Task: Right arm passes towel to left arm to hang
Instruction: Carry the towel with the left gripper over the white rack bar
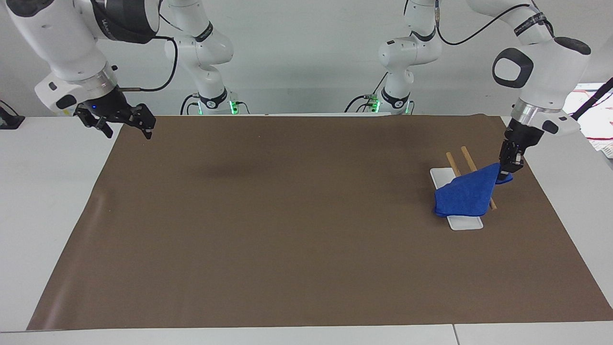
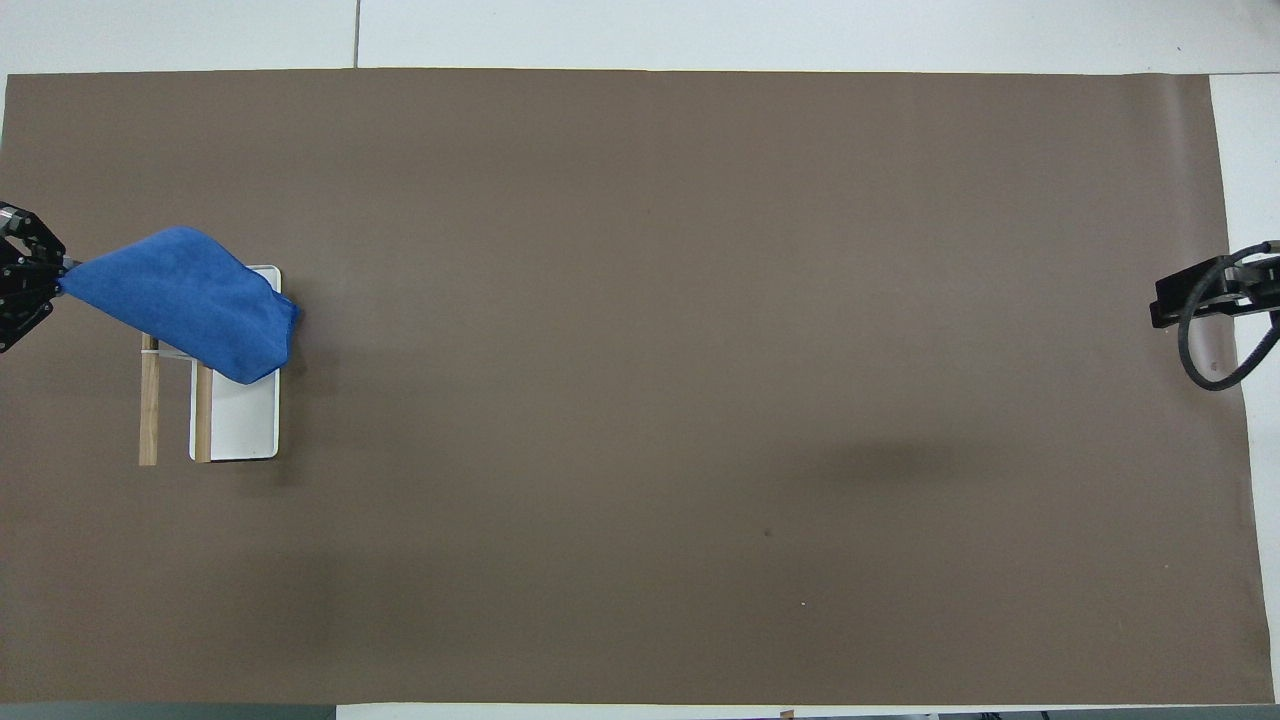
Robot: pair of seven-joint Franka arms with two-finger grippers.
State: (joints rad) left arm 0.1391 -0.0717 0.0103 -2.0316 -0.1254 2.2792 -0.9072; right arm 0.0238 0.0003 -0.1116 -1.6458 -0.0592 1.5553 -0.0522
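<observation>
- The towel sits at the right of the facing view, draped over the rack on the counter.
- The left gripper fingers pinch its upper corner.
- It looks soft, light and floppy, so a corner is the best hold.
- The right gripper waits at the upper left, fingers spread.

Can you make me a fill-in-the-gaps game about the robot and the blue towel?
1. The towel is the colour ____.
2. The ____ gripper pinches one corner of the towel.
3. The towel drapes over a rack with two ____ bars.
4. The right gripper holds ____.

Missing words: blue; left; wooden; nothing
</observation>
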